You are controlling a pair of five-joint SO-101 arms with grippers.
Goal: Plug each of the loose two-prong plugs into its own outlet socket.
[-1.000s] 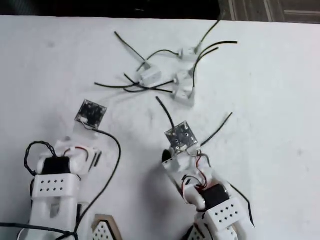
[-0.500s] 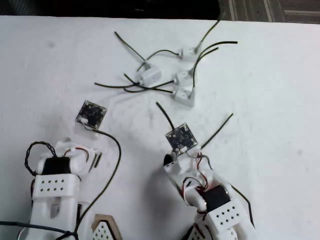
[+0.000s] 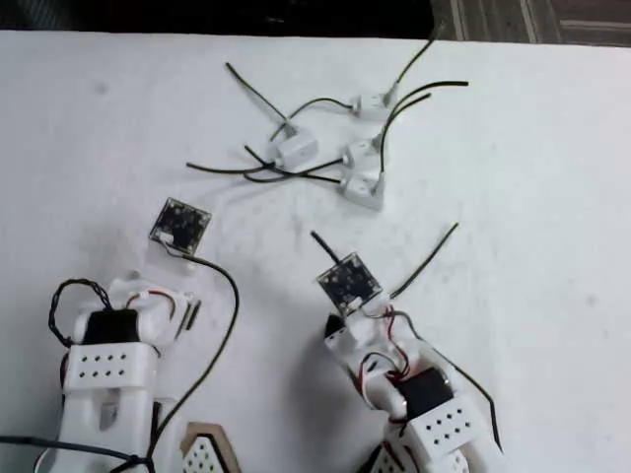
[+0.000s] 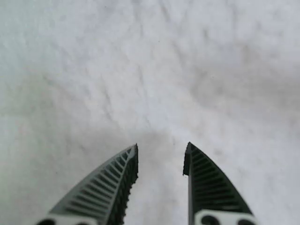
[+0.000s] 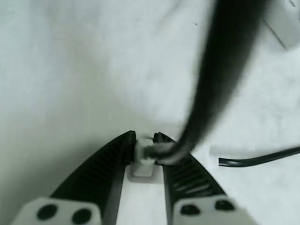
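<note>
We log the left pincer (image 4: 161, 153) first: fingers parted by a narrow gap, nothing between them, tips hanging over bare white table (image 4: 140, 70). The right pincer (image 5: 144, 140) is closed on a small white plug (image 5: 142, 158), gripped between the fingertips close above the table. The plug's black wire (image 5: 220, 70) rises from it past the camera.

In the high view we place the left arm (image 3: 106, 370) at the near left edge and the right arm (image 3: 419, 394) near centre-right. Each carries a dark square board at its tip, the left board (image 3: 180, 223) and the right board (image 3: 348, 281). A short length of black wire sticks out beyond the right board. A loose lead (image 3: 426, 258) lies on the table just beside it.

Farther out, mid-table and well apart from both arms, we note a cluster of white connector bodies (image 3: 296, 150) tangled with black leads. We cannot tell plugs from sockets there.
</note>
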